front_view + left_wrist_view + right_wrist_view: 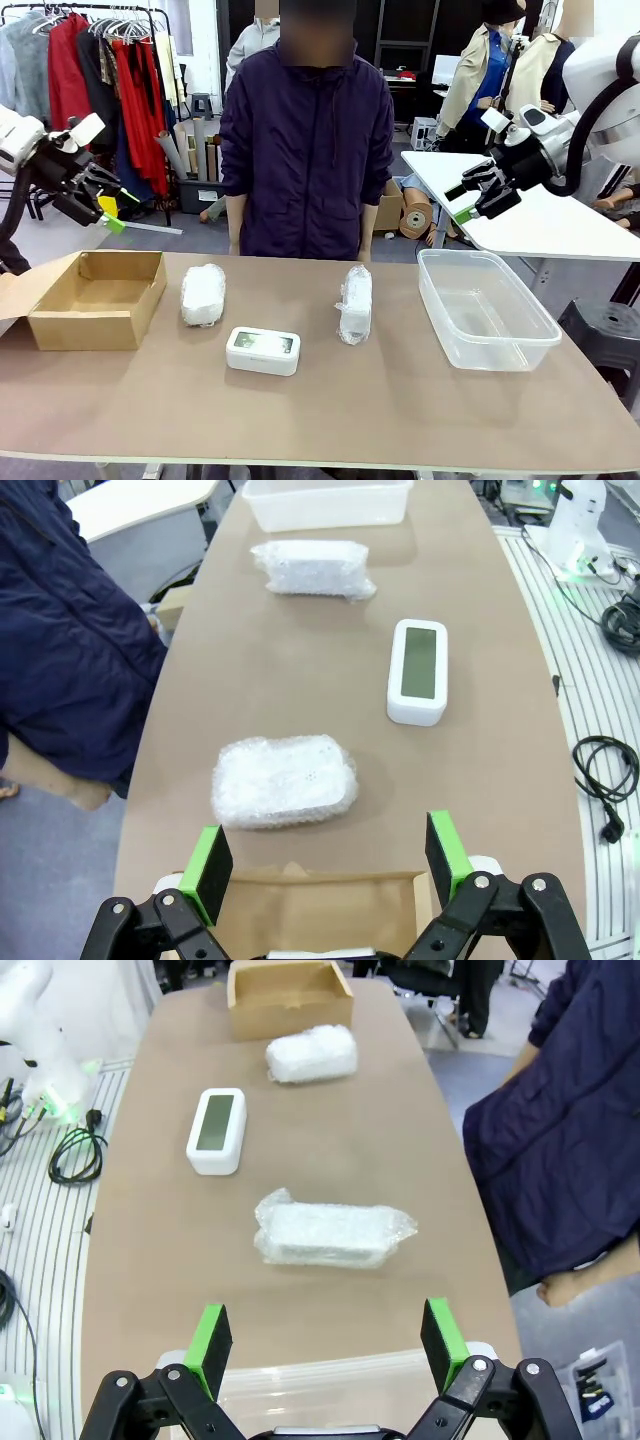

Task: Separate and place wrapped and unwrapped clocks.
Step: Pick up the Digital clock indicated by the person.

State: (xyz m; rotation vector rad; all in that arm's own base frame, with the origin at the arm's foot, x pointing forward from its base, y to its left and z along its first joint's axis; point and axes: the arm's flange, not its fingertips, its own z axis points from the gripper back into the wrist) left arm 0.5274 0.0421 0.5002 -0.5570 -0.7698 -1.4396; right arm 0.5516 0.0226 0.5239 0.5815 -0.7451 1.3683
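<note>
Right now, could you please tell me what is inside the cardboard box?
Bare brown floor shows inside the cardboard box; its near wall hides the front strip of that floor.

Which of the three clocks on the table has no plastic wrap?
The white clock with the screen showing, nearer the robot's side; both others are wrapped bundles.

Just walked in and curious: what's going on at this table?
Nothing is being handled yet. The left fingers hang open over the cardboard box, the right fingers open over the clear plastic tub. Between them on the table lie two wrapped clocks and one bare white digital clock. A person stands at the far side.
</note>
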